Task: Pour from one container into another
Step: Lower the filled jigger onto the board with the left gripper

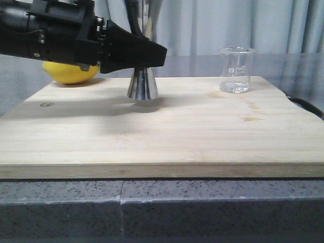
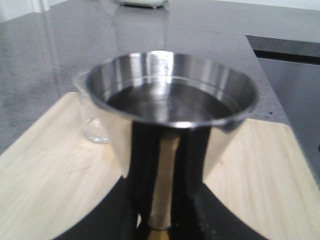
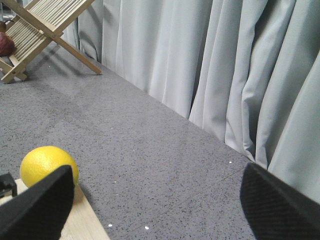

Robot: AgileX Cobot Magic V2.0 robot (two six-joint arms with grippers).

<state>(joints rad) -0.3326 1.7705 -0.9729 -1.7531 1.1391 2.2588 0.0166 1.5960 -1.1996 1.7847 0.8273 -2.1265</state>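
Observation:
My left gripper (image 1: 151, 54) is shut on the waist of the steel jigger (image 1: 142, 87), which is upright near the back of the wooden board (image 1: 162, 131). Its base is at or just above the board, with a shadow in front. From the left wrist, the jigger's upper cup (image 2: 170, 100) fills the view and seems to hold liquid, with my black fingers (image 2: 125, 210) either side of its stem. The clear glass beaker (image 1: 236, 70) stands upright at the board's back right with a little liquid in it. It shows again behind the jigger (image 2: 95, 131). My right gripper (image 3: 157, 210) is open over the grey counter, holding nothing.
A yellow lemon (image 1: 71, 72) lies at the board's back left corner (image 3: 49, 162). A wooden slatted rack (image 3: 35, 30) stands farther off on the grey counter (image 3: 150, 150). Pale curtains (image 3: 225, 65) hang behind.

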